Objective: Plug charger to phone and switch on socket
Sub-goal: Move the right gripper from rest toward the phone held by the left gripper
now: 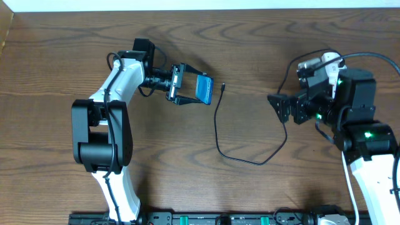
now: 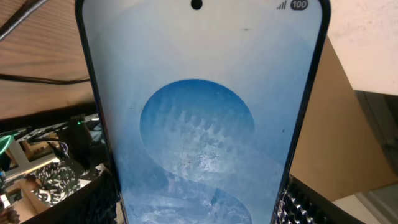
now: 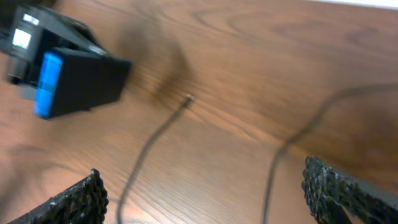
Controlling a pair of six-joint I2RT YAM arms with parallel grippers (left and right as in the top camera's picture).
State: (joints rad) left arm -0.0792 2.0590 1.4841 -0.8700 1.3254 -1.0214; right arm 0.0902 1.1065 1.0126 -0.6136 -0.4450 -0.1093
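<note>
Your phone (image 1: 203,89) is clamped between the fingers of the left gripper (image 1: 194,87), tilted on edge over the table (image 1: 75,50) (its blue screen fills the left wrist view). Just beside it lies the connector tip (image 1: 223,87) of the charger (image 1: 217,128). The charger's black cable loops across the wood toward the right gripper (image 1: 279,107), which is spread wide and holds nothing.

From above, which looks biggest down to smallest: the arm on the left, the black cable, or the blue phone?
1. left arm
2. charger, long but very thin
3. phone, smallest
</note>
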